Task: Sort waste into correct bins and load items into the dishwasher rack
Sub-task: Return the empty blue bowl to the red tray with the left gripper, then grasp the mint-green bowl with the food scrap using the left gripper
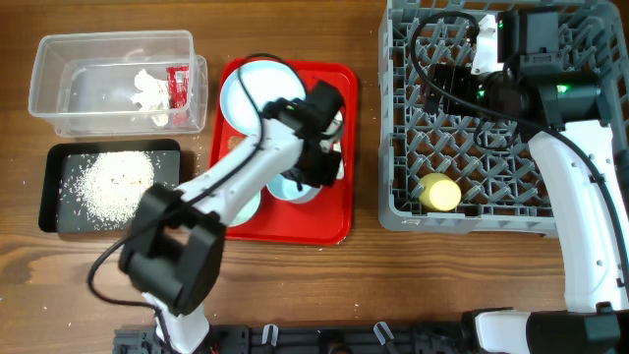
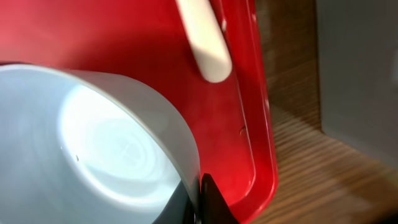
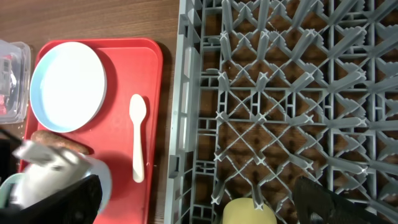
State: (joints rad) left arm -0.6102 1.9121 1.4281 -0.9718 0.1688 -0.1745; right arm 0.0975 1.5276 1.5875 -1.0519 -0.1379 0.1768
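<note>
Wood table [image 1: 295,295]: left gripper [image 1: 316,167] pinches bowl [image 2: 112,149] rim, fingertips [image 2: 208,199] cut off; right gripper [image 1: 442,84] wide, empty, over rack [image 1: 462,147]; food stick [image 3: 59,142] half hidden behind bowl.

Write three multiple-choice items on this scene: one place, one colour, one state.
1. The yellow cup lies: A on the bare tabletop; B in the grey rack; C on the floor.
2. The tray holding the rice is: A black; B red; C grey.
3. The left gripper is: A wide open; B out of view; C shut on a bowl rim.
Key: 1 B, it lies among the pegs; 2 A, grains cover the black tray; 3 C, a finger pinches the bowl wall.
</note>
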